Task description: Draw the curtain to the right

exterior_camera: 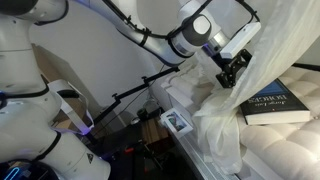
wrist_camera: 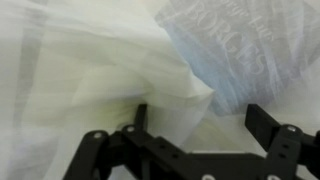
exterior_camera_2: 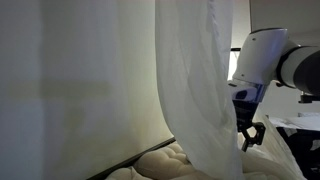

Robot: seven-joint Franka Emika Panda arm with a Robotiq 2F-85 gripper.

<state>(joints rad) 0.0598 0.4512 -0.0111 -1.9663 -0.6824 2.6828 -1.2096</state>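
Note:
The curtain [exterior_camera_2: 190,90] is a large sheer cream-white drape with soft vertical folds, hanging down the middle of an exterior view. Its lower folds [exterior_camera: 222,120] bunch beside the cushion. My gripper [exterior_camera: 232,70] hangs just above and against these folds; in an exterior view the gripper [exterior_camera_2: 248,135] sits at the curtain's right edge. In the wrist view the gripper [wrist_camera: 203,125] is open, both black fingers [wrist_camera: 265,120] wide apart. A pale fold of the curtain [wrist_camera: 150,80] lies close by the left finger and reaches into the gap, not pinched.
A dark-blue book [exterior_camera: 280,105] lies on the padded cream ribbed cushion [exterior_camera: 285,150]; in the wrist view the book [wrist_camera: 240,45] shows through sheer fabric. A black stand [exterior_camera: 140,95] and a small framed picture [exterior_camera: 178,122] sit left of the cushion. The white robot base [exterior_camera: 40,100] fills the left.

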